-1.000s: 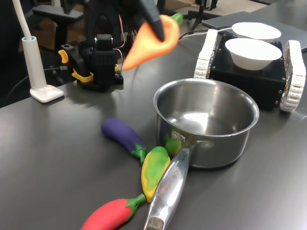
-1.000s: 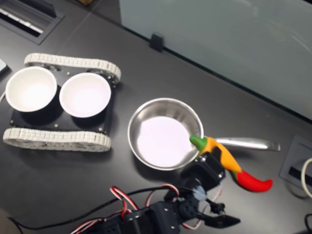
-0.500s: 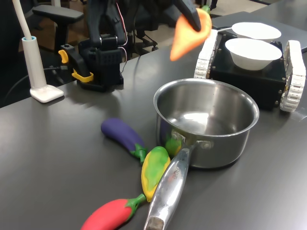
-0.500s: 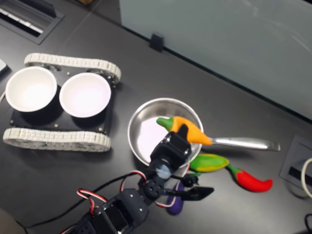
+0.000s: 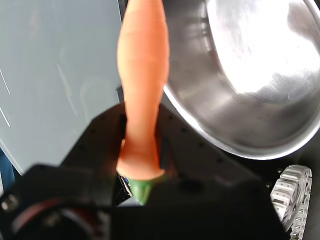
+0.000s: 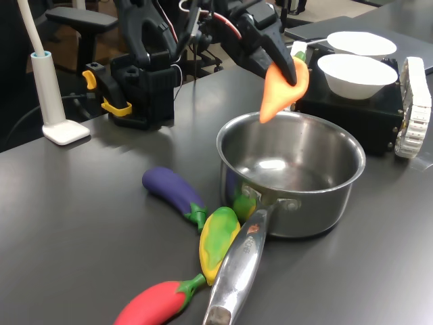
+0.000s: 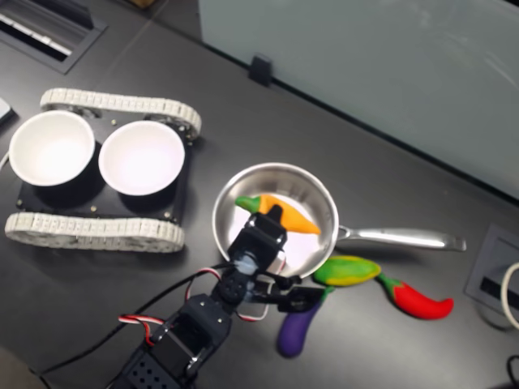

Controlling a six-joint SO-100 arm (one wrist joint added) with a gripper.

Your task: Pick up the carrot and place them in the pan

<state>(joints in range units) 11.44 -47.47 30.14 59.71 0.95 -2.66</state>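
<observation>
The orange carrot [image 6: 283, 93] is held nearly level over the opening of the steel pan [image 6: 304, 211], with my gripper [image 6: 287, 70] shut on it near the green stem. In the second exterior view the carrot [image 7: 284, 215] lies across the pan's [image 7: 229, 197] opening, held in my gripper [image 7: 271, 215]. The wrist view shows the carrot [image 5: 143, 75] clamped in the black jaws of my gripper [image 5: 142, 146], with the pan's shiny inside [image 5: 240, 85] below it. Nothing lies in the pan, and its long handle [image 6: 237, 274] points to the table's near edge.
A purple toy eggplant [image 6: 172, 189], a yellow-green corn [image 6: 218, 237] and a red chilli [image 6: 152, 305] lie beside the handle. Two white bowls [image 6: 355, 74] sit on a black tracked base [image 6: 416, 108] behind the pan. A white lamp foot [image 6: 64, 130] stands at the first exterior view's left.
My gripper has carried the carrot from the first exterior view's left to over the pan and lowered it toward the rim. The carrot now lies nearly level.
</observation>
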